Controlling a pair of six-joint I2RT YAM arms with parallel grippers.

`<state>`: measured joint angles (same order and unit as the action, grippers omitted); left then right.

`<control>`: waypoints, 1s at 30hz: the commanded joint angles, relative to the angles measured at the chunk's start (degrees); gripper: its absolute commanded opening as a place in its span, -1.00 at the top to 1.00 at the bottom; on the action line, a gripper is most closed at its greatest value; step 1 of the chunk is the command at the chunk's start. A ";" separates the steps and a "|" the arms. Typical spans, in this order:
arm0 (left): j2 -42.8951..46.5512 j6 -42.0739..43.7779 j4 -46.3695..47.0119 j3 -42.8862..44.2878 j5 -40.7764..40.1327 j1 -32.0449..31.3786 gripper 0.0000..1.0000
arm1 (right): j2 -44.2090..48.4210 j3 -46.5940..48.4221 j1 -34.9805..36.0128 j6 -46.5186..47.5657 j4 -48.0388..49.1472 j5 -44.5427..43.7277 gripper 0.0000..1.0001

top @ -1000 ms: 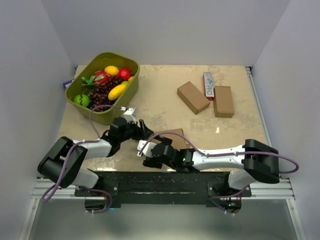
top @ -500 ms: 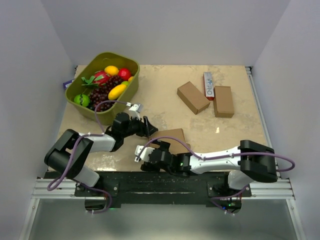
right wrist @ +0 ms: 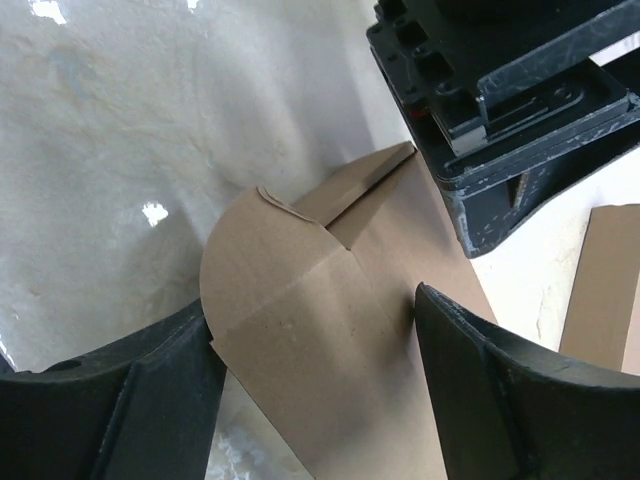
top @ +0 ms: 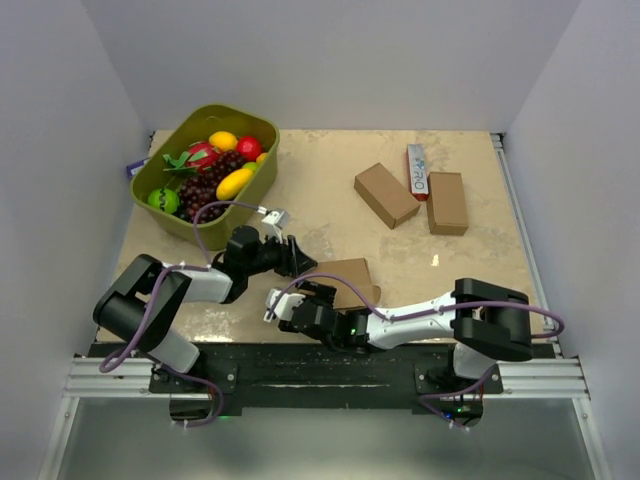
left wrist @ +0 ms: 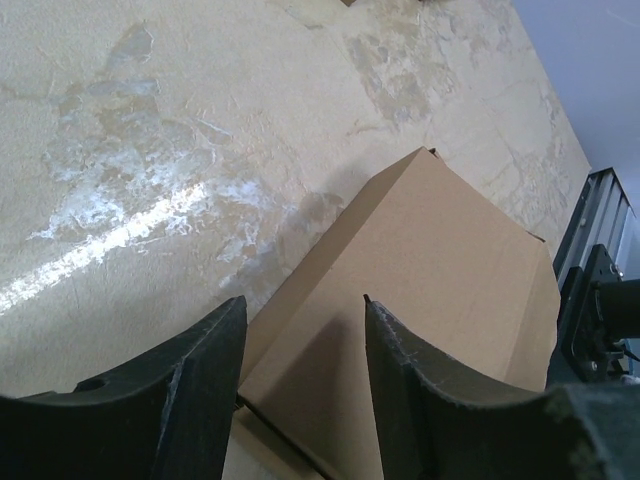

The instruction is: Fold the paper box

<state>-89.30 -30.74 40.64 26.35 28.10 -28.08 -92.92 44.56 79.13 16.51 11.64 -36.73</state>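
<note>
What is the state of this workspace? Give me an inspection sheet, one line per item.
Surface: beige marbled table, glare patches, no spills seen.
Job's things: paper box lies near the front edge, between the arms; a rounded flap sticks out, not tucked.
Clutter: green bin of fruit back left; brown box, second brown box and white-and-red carton back right.
Grippers: left gripper fingers apart, astride the box's edge; right gripper fingers apart around the flap.
Cables: purple cables loop along both arms; one arcs over the box.
Surroundings: white walls; metal rail at right.
</note>
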 commanded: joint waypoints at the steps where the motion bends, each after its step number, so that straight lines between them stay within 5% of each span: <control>1: -0.35 0.77 4.70 -1.38 3.63 0.39 -0.06 | -1.73 0.18 0.23 1.24 4.88 -3.17 -0.45; 30: -1.85 -3.01 16.66 -10.08 10.31 -2.95 0.08 | -7.54 0.27 -1.52 3.35 11.04 -11.96 0.28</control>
<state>-90.50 -32.49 57.08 18.48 37.12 -29.80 -100.88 44.56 79.09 19.88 19.57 -44.88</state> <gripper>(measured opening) 0.466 0.402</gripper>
